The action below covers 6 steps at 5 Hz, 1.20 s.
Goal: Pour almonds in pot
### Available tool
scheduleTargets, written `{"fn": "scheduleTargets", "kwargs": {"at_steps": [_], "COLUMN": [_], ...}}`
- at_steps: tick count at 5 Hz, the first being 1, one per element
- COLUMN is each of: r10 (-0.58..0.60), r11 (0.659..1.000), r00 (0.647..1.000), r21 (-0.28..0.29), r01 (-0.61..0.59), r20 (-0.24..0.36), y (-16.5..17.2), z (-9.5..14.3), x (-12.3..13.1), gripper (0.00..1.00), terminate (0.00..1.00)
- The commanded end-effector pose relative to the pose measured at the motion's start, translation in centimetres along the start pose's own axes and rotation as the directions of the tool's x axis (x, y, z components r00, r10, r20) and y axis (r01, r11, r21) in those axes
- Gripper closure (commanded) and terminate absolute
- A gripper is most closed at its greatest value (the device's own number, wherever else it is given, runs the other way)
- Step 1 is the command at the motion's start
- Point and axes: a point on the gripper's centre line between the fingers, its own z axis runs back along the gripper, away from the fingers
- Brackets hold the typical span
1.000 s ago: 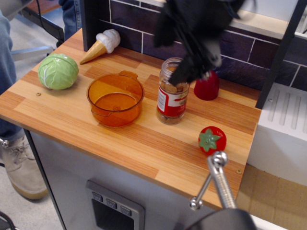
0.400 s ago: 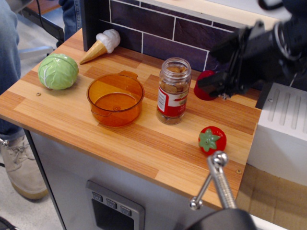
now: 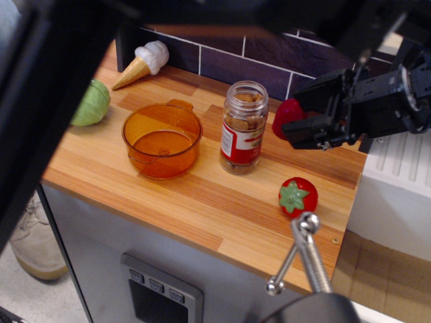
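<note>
Wooden counter (image 3: 202,202) against dark tile is your workspace, and the jar of almonds (image 3: 243,128) stands upright near its middle, lid off, just right of the orange pot (image 3: 161,139), which looks empty. Your gripper (image 3: 304,120) has moved: a second ago it was down over the jar mouth, and now it sits off to the right, beside the red cap (image 3: 285,116), level with the jar's upper half. Its fingers stand apart with nothing between them. You have not yet taken the jar, so nothing is poured. You appear to be lining up a side grasp. A large dark blur now covers the left of the view, hiding most of the cabbage (image 3: 91,104).
</note>
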Motion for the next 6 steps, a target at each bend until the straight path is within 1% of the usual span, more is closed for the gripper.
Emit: {"fn": "scheduleTargets", "kwargs": {"at_steps": [1, 2, 3, 4, 5, 6], "r10": [0.032, 0.017, -0.015, -0.045, -0.058, -0.082], "r11": [0.999, 0.999, 0.997, 0.994, 0.992, 0.989], "r00": [0.998, 0.997, 0.994, 0.993, 0.989, 0.974], "r21": [-0.006, -0.042, -0.070, -0.099, -0.120, -0.139], "r01": [-0.032, -0.020, 0.008, 0.034, 0.042, 0.053], "r20": [-0.053, -0.075, -0.105, -0.113, -0.139, -0.212], "y": [1.8, 1.9, 1.2, 0.4, -0.2, -0.3], "z": [-1.7, -2.7, -4.1, -4.7, -5.6, -6.9], "x": [-2.6, -2.9, -3.1, -3.3, -3.2, -3.4], "gripper": [0.00, 0.00, 0.00, 0.00, 0.00, 0.00], "terminate": [0.00, 0.00, 0.00, 0.00, 0.00, 0.00]}}
